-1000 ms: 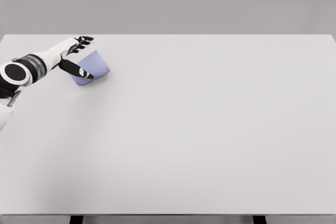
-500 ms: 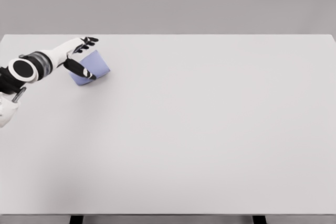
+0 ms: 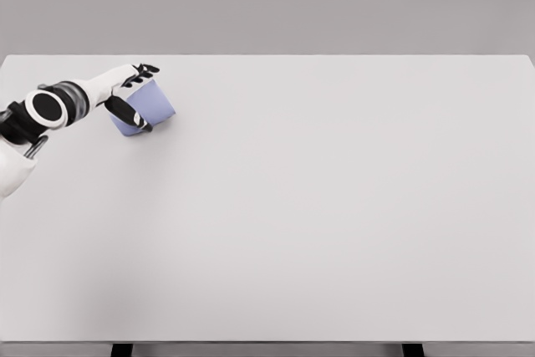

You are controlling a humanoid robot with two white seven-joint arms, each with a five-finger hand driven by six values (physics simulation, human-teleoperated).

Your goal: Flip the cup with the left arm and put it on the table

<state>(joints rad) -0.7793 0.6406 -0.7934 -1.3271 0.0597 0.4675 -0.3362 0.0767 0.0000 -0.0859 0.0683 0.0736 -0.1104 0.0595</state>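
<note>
Table (image 3: 334, 206) fills nearly the whole head view, white and bare apart from one object at its far left. Our left arm (image 3: 58, 106) comes in from the left edge and reaches toward the back of the table. At its end the left hand (image 3: 129, 96) is open around the cup (image 3: 149, 106): the dark fingers (image 3: 142, 70) lie over the cup's far side and the thumb (image 3: 132, 114) crosses its near side, so we read the hand as spread, not yet closed on the cup. The cup is blue and sits tilted, leaning toward the hand, near the table's far left corner; whether its lower edge touches the surface we cannot tell.

We judge that we are nearing the grasp, with the flip itself not yet done. The next move calls for a firm hold, a lift clear of the surface, a turn of the wrist to bring the cup upright, and then a level set-down.

Nothing else stands on the table, so nothing blocks the turn. The left table edge is close, which we would mind when placing. Our right arm is out of view.
</note>
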